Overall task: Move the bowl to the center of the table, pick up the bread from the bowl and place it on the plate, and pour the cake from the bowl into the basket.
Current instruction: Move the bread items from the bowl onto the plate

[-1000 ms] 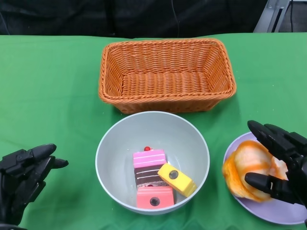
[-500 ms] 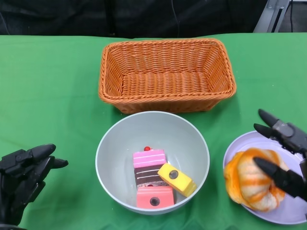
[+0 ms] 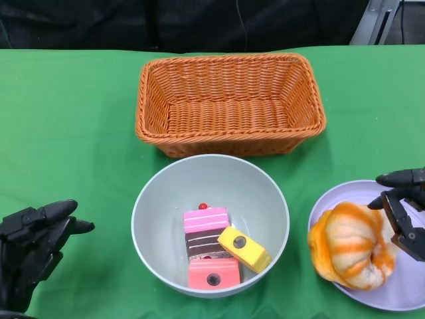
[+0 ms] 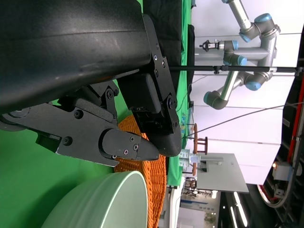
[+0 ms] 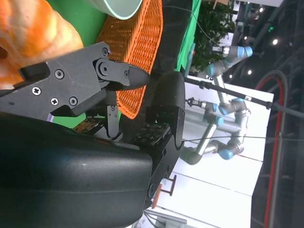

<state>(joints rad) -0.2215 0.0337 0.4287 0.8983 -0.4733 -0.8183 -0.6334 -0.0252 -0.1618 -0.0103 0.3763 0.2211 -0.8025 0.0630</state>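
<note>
A pale grey bowl (image 3: 166,193) sits at the table's middle front, holding pink, chocolate and yellow cake pieces (image 3: 219,246). The orange swirled bread (image 3: 352,244) lies on the lilac plate (image 3: 325,206) at the lower right. My right hand (image 3: 405,209) hovers just right of the bread, fingers apart, holding nothing; the right wrist view shows the bread (image 5: 33,38) beside its fingers. Near the lower left corner my left hand (image 3: 33,242) hovers partly open, away from the bowl. The bowl's rim (image 4: 109,199) shows in the left wrist view.
An orange wicker basket (image 3: 229,103) stands behind the bowl, nothing inside it. Green cloth (image 3: 66,133) covers the table. The wrist views show a robot arm in the background beyond the table.
My right hand has let go of the bread, which now lies on the plate, and has drawn back to the right. The left hand has not moved.
</note>
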